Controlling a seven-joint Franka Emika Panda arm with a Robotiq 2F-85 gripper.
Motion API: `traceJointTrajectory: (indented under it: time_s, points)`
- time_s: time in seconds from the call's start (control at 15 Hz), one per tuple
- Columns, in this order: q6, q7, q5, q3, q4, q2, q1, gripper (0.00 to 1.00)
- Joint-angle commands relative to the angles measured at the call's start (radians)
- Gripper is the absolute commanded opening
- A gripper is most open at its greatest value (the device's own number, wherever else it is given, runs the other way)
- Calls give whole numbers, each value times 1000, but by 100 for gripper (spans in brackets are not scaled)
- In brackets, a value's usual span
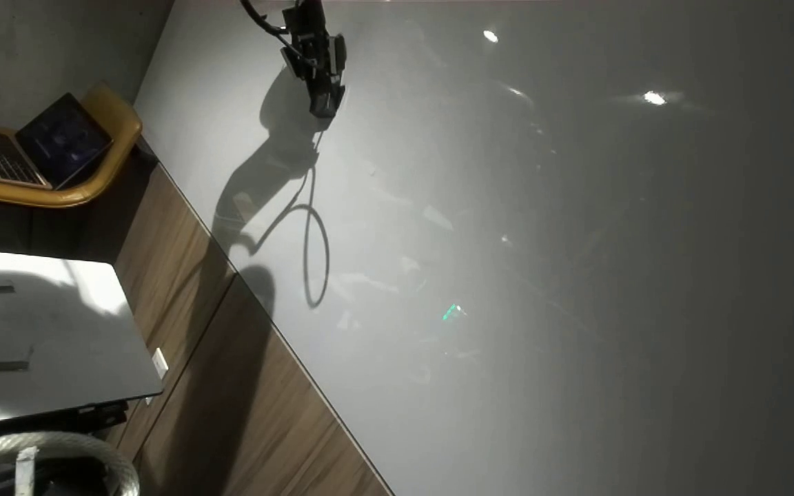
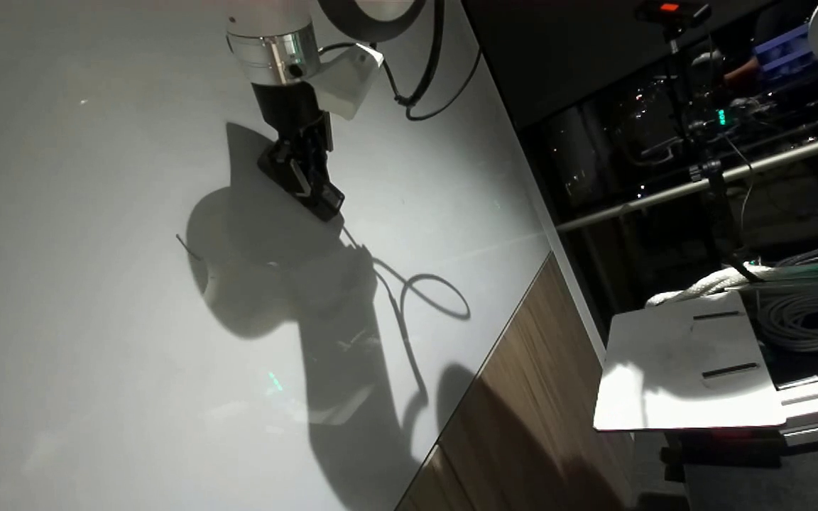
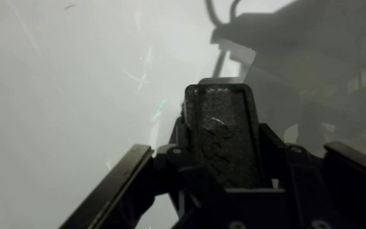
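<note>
My gripper [image 3: 222,143] is shut on a dark rectangular block [image 3: 219,111] with raised or engraved marks on its face. In the wrist view the block stands out lengthwise between the two fingers. In both exterior views the gripper [image 1: 328,83] [image 2: 309,170] points down at a slant, with the block [image 1: 324,105] [image 2: 329,204] at its tip. Below it is a glossy white surface [image 1: 507,386] [image 2: 132,397]. I cannot tell whether the block's end touches this surface. A short dark stroke [image 3: 70,6] [image 2: 187,246] lies on the surface.
The white surface ends at wood-grain panels [image 1: 300,427] [image 2: 522,383]. Beyond stand a white plate [image 1: 59,344] [image 2: 679,355], a laptop [image 1: 66,141] on a yellow chair [image 1: 121,131], and a camera stand [image 2: 711,170]. A cable [image 2: 437,57] hangs by the arm. Shadows and reflections cover the surface.
</note>
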Motion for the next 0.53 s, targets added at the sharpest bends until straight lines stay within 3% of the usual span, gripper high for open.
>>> traceJointTrajectory:
  time_s: [0.0,0.47]
  points:
    - [42,-16,-44,-9,27,67,-29,29]
    - [-66,45,-128,73,165,238,97,29]
